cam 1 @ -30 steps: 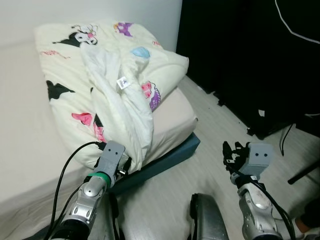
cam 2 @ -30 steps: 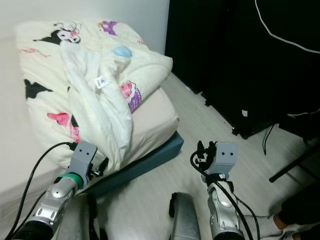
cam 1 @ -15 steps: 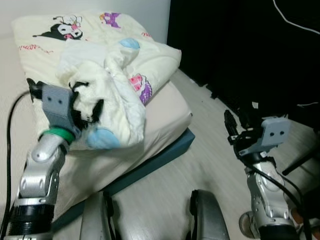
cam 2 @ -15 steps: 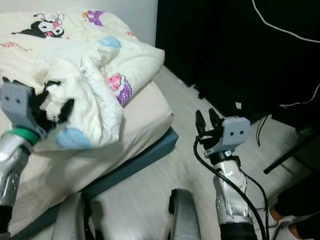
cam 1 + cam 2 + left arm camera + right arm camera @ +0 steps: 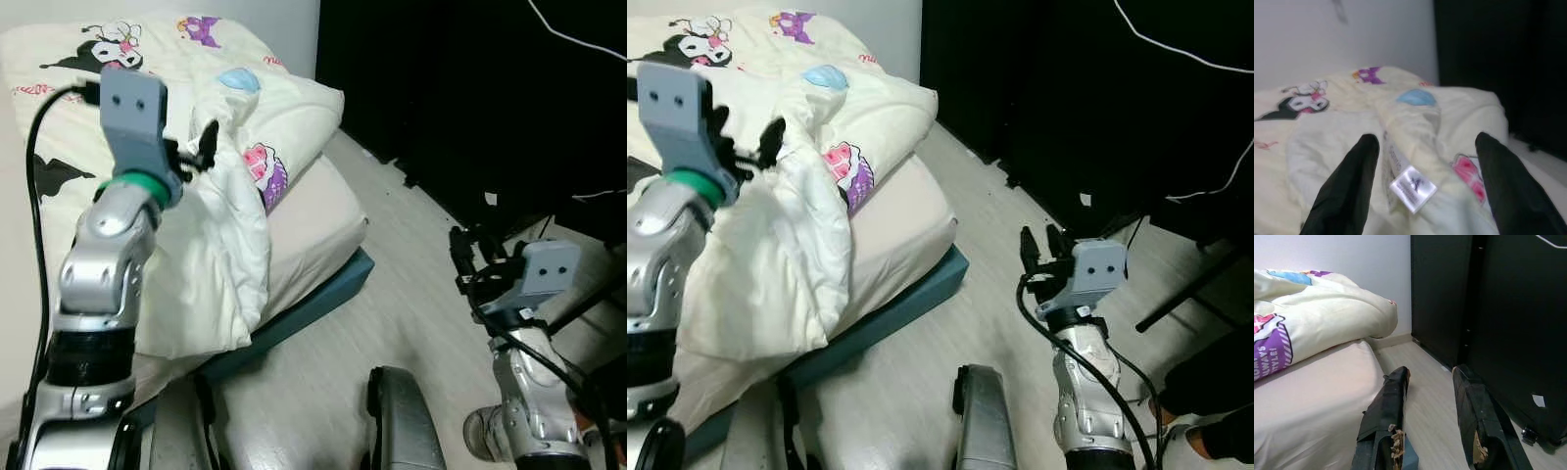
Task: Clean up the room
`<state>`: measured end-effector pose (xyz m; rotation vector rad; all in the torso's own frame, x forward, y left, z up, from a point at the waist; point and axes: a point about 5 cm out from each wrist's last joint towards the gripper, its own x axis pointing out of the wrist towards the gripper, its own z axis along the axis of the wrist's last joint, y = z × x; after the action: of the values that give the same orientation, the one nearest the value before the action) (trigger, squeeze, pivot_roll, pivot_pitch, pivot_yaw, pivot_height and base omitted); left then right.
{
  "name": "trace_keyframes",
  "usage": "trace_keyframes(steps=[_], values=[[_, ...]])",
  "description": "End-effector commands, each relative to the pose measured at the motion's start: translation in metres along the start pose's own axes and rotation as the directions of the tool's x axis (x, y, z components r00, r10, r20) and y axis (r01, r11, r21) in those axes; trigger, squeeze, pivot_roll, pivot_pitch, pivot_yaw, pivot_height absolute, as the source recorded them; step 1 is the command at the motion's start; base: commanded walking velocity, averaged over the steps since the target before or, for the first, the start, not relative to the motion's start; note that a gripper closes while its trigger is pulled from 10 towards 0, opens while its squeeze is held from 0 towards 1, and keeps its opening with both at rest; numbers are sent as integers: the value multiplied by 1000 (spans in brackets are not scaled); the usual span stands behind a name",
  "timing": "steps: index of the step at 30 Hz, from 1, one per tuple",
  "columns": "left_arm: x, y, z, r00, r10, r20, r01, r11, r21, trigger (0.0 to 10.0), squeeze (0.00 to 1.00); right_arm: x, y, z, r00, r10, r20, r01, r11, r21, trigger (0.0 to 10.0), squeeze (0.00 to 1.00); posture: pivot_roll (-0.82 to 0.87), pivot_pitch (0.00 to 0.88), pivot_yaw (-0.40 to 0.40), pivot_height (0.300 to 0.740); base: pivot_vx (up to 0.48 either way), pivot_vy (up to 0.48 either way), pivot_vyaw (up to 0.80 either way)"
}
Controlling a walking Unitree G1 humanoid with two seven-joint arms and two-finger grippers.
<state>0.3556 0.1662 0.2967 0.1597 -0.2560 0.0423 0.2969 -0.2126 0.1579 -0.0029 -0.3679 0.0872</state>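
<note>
The left tool has been raised above the duvet; its fingers are spread, gripping nothing. The right tool (image 5: 468, 257) hangs slightly parted, empty; straightening remains.

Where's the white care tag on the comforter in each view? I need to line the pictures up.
Left eye view: too small to make out the care tag.
Right eye view: same, cannot tell.
Left wrist view: care tag low in the middle, on the comforter between the left gripper fingers.
Right wrist view: not in it.
Shared landmark: the light blue print.
</note>
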Motion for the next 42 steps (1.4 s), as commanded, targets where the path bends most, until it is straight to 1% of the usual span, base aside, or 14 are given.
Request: trace_keyframes(steps=[1,6,10,12,15,18,20,24,25,29,33,40,41,42], values=[[17,-14,-27,985,127,-115,-122,991,48,10000,0,2,5,-4,1000,-1,-12,1,1000,28,10000,0,2,140,24,505,0,0,0],[36,-20,-39,955,236,-180,-231,972,53,10000,0,3,10,-4,1000,4,-8,-3,999,42,10000,0,-5,136,28,505,0,0,0],[46,-1,-45,907,359,-221,-352,933,74,10000,0,-3,14,-9,1000,3,-29,-1,998,56,10000,0,-4,137,34,505,0,0,0],[46,-1,-45,907,359,-221,-352,933,74,10000,0,-3,14,-9,1000,3,-29,-1,998,56,10000,0,-4,137,34,505,0,0,0],[55,18,-34,904,384,-187,-385,922,35,10000,0,-2,15,-9,999,3,-32,-1,998,60,10000,0,-6,139,34,505,0,0,0],[59,27,-28,901,403,-158,-396,915,79,10000,0,-2,16,-10,999,4,-34,-2,998,61,10000,0,-6,139,34,505,0,0,0],[59,30,-29,898,410,-161,-399,912,97,10000,0,-2,16,-10,999,3,-35,-1,998,62,10000,0,-1,141,33,505,0,0,0],[56,40,-41,863,472,-181,-426,872,240,10000,0,-2,18,-13,999,7,-41,-4,998,68,10000,0,7,139,32,505,0,0,0],[54,33,-50,873,436,-219,-380,889,257,9725,0,-1,18,-13,999,7,-41,-4,998,70,10000,0,7,139,32,505,0,0,0],[52,22,-64,881,386,-273,-314,910,272,10000,0,-1,19,-12,999,7,-40,-4,997,72,10000,0,7,139,32,505,0,0,0],[45,24,-76,849,457,-265,-363,869,336,10000,0,-2,16,-12,999,-8,-36,10,998,68,10000,0,-4,130,36,505,0,0,0],[37,33,-89,782,549,-294,-449,824,345,10000,0,-2,12,-11,999,-21,-34,24,997,69,10000,0,-7,122,41,505,0,0,0],[35,36,-92,772,561,-298,-457,816,353,9020,0,-2,12,-11,999,-23,-34,25,997,70,10000,0,-7,122,41,505,0,0,0],[35,36,-92,772,561,-298,-457,816,353,9020,0,-2,12,-11,999,-23,-34,25,997,70,10000,0,-7,122,41,505,0,0,0]])
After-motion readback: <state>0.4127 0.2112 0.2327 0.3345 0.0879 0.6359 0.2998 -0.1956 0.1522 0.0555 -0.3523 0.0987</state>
